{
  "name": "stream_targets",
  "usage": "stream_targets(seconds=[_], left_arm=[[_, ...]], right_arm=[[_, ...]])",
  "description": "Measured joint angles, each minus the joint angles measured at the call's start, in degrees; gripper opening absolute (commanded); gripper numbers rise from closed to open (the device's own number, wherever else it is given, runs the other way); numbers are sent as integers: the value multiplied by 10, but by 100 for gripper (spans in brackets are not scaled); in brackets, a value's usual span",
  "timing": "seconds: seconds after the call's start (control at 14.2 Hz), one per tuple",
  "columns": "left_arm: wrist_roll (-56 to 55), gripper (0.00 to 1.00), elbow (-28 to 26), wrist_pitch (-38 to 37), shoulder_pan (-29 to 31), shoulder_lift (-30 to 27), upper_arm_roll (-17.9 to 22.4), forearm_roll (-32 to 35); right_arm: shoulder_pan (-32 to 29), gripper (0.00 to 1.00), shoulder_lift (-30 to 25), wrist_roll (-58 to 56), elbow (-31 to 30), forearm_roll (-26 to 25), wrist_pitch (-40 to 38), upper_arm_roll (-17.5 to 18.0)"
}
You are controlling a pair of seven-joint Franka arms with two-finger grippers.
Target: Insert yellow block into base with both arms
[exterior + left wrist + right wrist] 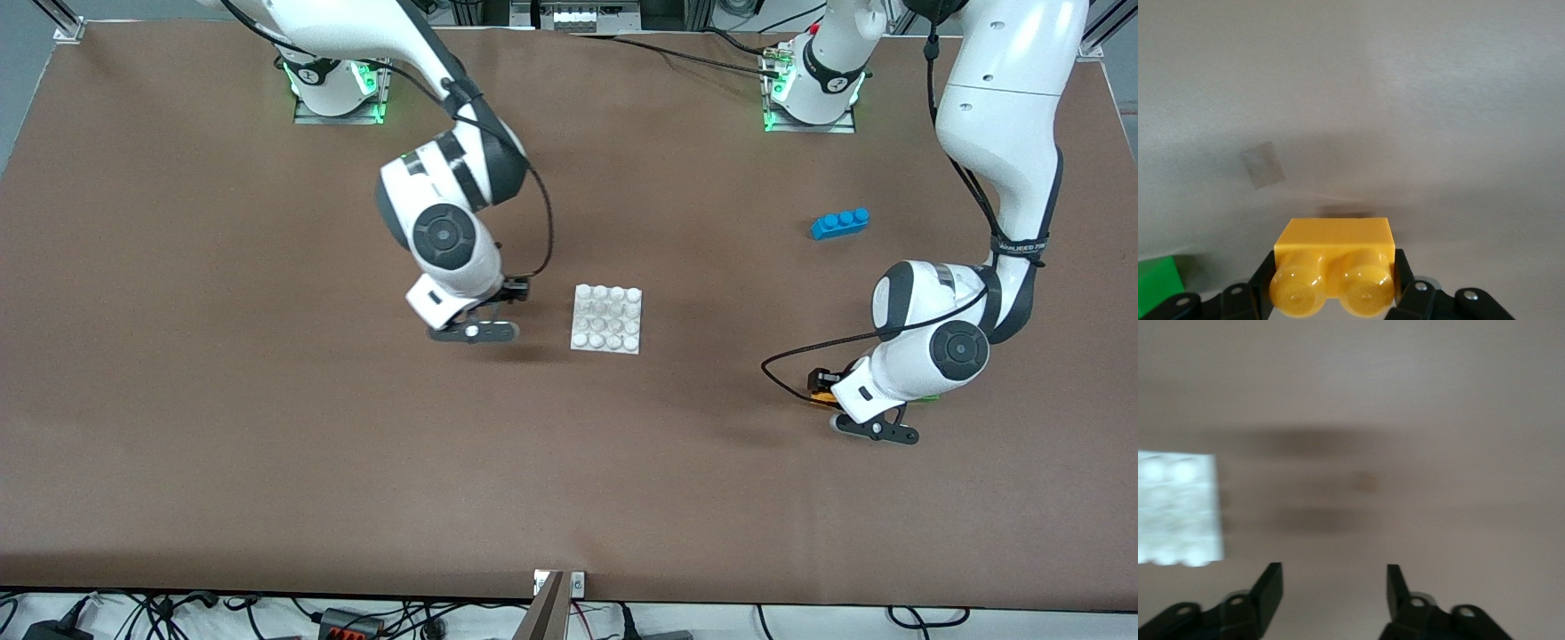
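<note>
The yellow block, a small brick with two round studs, sits between the black fingers of my left gripper, which is shut on it. In the front view only an orange sliver of the yellow block shows under the left gripper, low at the table toward the left arm's end. The white studded base lies flat mid-table. My right gripper hangs beside the base toward the right arm's end. In the right wrist view the right gripper is open and empty, with the base off to one side.
A green brick lies close beside the left gripper and peeks out from under the wrist as the green brick in the front view. A blue three-stud brick lies farther from the front camera, toward the left arm's base.
</note>
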Motion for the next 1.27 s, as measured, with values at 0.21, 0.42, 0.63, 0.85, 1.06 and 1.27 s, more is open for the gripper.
stream_targets(seconds=[0.21, 0.42, 0.63, 0.85, 1.06, 1.27], left_arm=[[-9, 63, 1, -35, -2, -17, -21, 0], [-17, 62, 2, -58, -4, -31, -48, -3], [-52, 62, 2, -84, -6, -43, -90, -19], [-133, 61, 3, -102, -8, -58, -154, -21], [-202, 58, 2, -104, -15, -62, -206, -21], [-259, 58, 0, -96, -42, -61, -229, -14]], right_arm=[[-8, 100, -34, -100, 0, -42, -90, -48], [-28, 100, -73, -234, 0, -47, -150, -111], [-47, 100, -115, -343, 0, -48, -187, -173], [-48, 100, -157, -450, 0, -49, -199, -239], [-50, 100, -176, -538, 2, -50, -210, -294], [-50, 100, -179, -545, 12, -71, -218, -306]])
